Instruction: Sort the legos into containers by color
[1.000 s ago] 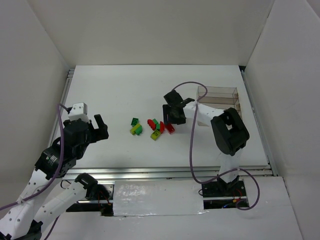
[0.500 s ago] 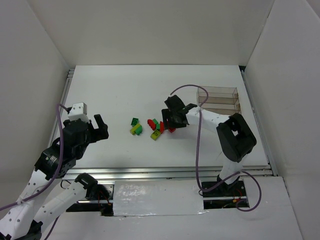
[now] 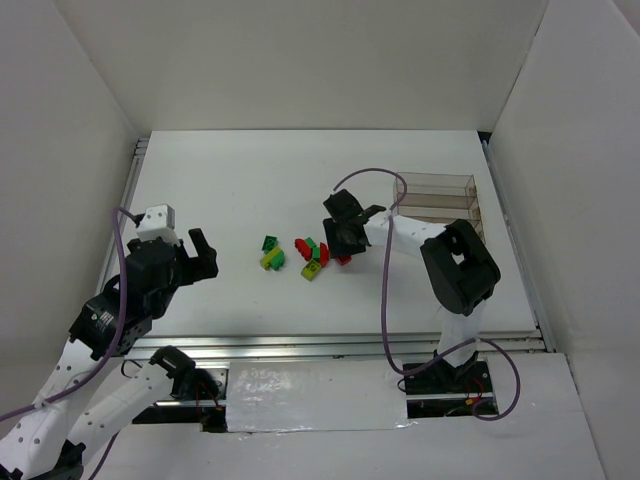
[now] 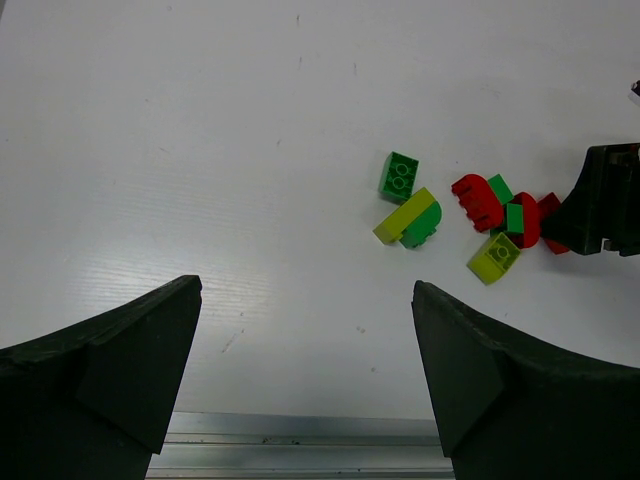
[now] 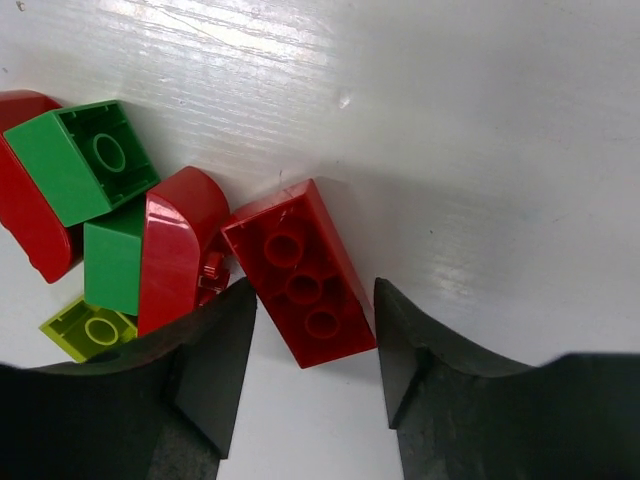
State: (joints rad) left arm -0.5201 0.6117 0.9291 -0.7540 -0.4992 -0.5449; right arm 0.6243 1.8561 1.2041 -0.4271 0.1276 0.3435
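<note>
Between the parted black fingertips of the right gripper lies a red rectangular plastic brick, flat on the white table and not clamped. Just left of it crowd a curved red piece, a green square brick and a yellow-green brick. Off to the right stands the clear divided plastic tray. The left gripper hangs well apart, fingers wide.

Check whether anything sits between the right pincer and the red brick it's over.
Nothing visible does: the red brick lies bare between the fingers of the open right pincer. A curved red piece crowds the brick's side by one finger and could get nudged.
</note>
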